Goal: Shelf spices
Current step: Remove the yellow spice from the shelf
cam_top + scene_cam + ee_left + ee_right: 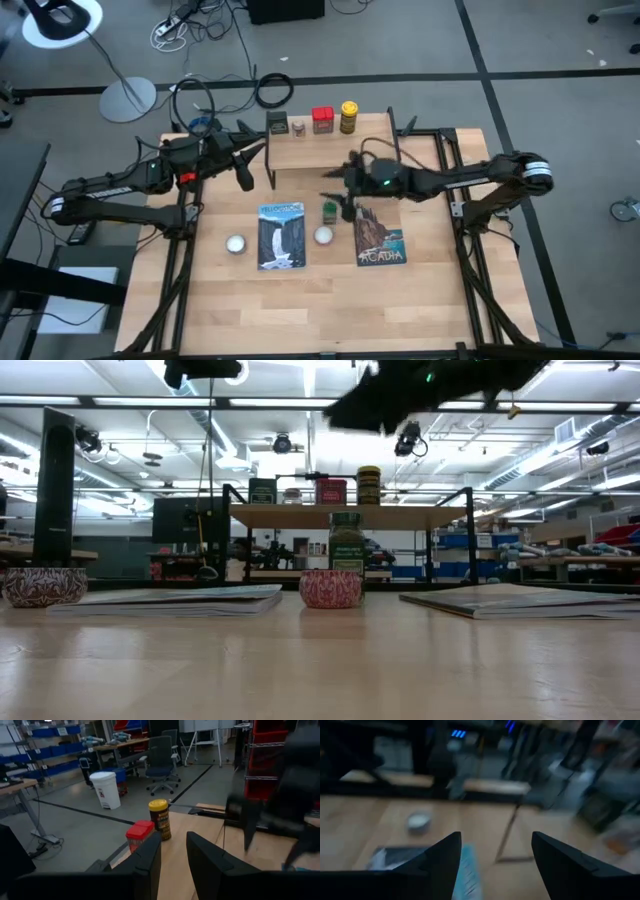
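Observation:
Four spices stand on the shelf (330, 150) at the table's far side: a dark square tin (277, 124), a tiny brown jar (298, 127), a red tin (322, 120) and a yellow-capped jar (348, 117). The green jar (329, 211) stands upright on its base on the table in front of the shelf, seen in the low view as the green jar (347, 546). My right gripper (333, 198) hangs open above the green jar, clear of it. My left gripper (174, 865) is held level near the shelf's left end, open by a narrow gap, with nothing between its fingers.
Two flat picture books (281, 235) (378, 240) lie on the table on either side of the green jar. One white-topped candle tin (323, 235) sits just in front of the jar, another (235, 243) left of the left book. Bare tabletop (330, 310) lies toward the near edge.

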